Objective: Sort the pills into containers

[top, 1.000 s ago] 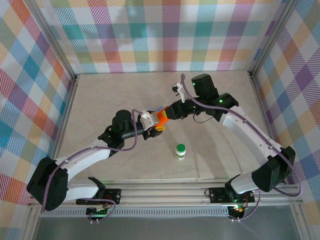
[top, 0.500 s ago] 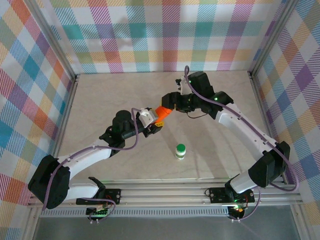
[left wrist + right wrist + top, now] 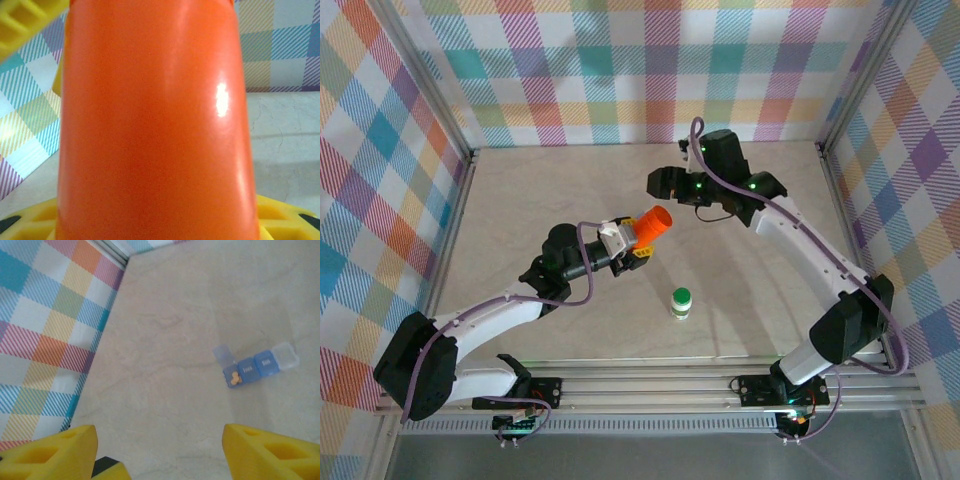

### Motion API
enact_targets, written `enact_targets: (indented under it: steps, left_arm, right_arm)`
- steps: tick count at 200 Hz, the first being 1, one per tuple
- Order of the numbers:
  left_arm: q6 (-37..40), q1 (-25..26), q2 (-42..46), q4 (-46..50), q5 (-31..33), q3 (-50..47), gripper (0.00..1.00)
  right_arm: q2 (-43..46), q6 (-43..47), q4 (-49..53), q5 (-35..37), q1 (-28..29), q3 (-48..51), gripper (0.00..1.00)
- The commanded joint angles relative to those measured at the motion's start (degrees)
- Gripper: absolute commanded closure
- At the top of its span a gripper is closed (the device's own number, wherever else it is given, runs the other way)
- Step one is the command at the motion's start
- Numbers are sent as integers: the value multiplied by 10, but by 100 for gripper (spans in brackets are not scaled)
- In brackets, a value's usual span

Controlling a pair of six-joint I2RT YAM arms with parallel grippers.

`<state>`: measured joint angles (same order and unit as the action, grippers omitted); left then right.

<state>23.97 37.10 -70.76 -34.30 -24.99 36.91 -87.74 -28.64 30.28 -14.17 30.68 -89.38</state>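
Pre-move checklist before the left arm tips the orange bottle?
1. Grip: orange bottle clamped in left gripper: ok.
2. Free arm: right gripper open, nothing between its fingers: ok.
3. Whether that bottle is uncapped: yes.
4. Target: pill box has one compartment open, orange pills in it: ok.
5. Clearance: green-capped bottle upright, apart from both arms: ok.

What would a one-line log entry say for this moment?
left gripper: holds orange bottle | right gripper: open, empty | pill organizer: orange pills inside
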Motion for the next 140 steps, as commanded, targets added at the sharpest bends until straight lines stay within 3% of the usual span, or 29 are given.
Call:
enact_targets:
  steps: [1, 39, 76, 100, 140]
  left_arm:
    - [-12, 3, 0, -36, -12, -3, 100]
    - [-27, -13, 16, -37, -11, -12, 100]
    - [-44, -35, 49, -41, -53, -33, 100]
    - [-52, -38, 65, -32, -76, -45, 100]
    - [-58, -39, 78, -29, -86, -54, 100]
  right_arm:
    - [61, 96, -35, -21, -14, -4, 31]
    - [147, 315, -74, -100, -23, 72, 30]
    - [198, 518, -116, -277, -22, 152, 29]
    - [162, 582, -58, -342, -23, 116, 27]
    - [104, 604, -44, -401, -22, 84, 24]
